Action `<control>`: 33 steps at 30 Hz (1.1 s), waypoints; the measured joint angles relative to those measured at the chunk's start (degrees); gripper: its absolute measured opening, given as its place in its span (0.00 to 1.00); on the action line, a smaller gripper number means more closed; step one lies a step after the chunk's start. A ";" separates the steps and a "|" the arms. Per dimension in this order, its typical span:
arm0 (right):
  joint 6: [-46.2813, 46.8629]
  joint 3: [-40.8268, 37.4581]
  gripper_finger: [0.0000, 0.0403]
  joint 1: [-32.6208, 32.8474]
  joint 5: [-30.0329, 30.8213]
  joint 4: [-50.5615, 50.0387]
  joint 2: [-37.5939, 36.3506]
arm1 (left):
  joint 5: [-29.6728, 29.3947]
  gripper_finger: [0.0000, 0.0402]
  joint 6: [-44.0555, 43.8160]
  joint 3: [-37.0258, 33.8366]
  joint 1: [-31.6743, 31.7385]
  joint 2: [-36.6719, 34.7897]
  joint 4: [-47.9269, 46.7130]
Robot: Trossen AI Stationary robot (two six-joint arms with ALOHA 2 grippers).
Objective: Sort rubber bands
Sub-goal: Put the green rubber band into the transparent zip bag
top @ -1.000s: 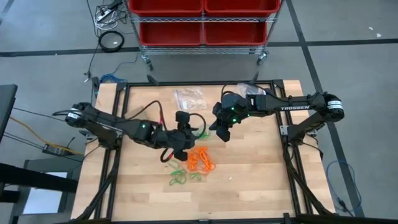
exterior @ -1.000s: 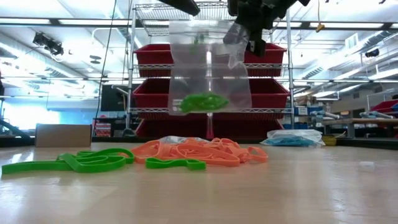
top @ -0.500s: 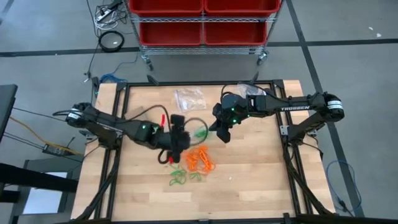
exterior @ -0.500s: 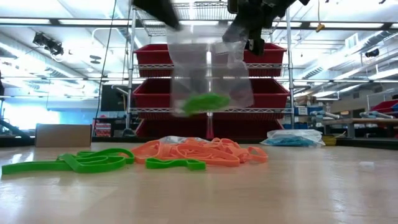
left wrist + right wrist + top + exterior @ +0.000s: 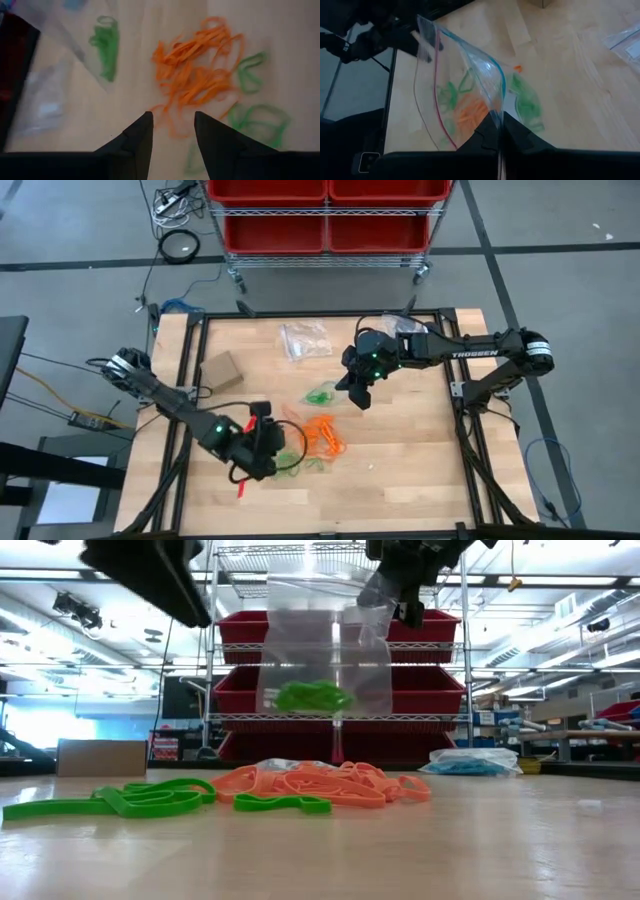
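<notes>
Your right end effector hangs above the middle of the wooden surface, its fingers pressed together on the top edge of a clear plastic bag that dangles open below it. In the low view you can see a small clump of green rubber bands sitting inside the bag, well above the surface. Your left end effector is well above the near left part of the surface, fingers spread and holding nothing; the left wrist view shows the two dark fingertips apart, with orange loops between them, at the edge of the loose pile. The orange rubber bands lie tangled in a heap near the middle of the surface, just right of the left end effector. Loose green rubber bands lie beside that heap on its near side, and in the low view they stretch out to the left of the orange tangle. A second clear bag lies flat at the far side of the surface, and a small cardboard box sits toward the far left. Beyond the surface stands a wire rack with red bins.
</notes>
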 joint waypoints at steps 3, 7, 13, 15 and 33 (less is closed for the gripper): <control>0.00 0.00 0.00 0.00 0.00 0.00 0.00 | 4.01 0.38 -4.29 -7.30 -1.54 -0.05 10.95; 0.04 0.00 0.00 0.00 0.00 0.02 0.00 | 10.54 0.38 -8.58 -19.72 -2.13 0.12 33.44; 0.02 0.00 0.00 0.00 0.00 0.07 0.00 | 11.60 0.38 -13.15 -29.76 -2.07 1.95 51.74; -0.09 0.00 0.00 -0.09 0.00 0.08 0.00 | 11.66 0.37 -11.27 -29.91 -1.99 3.49 54.19; -0.92 0.00 0.00 -0.11 -0.02 -0.10 0.00 | 13.06 0.07 -2.15 -18.97 2.19 16.27 47.55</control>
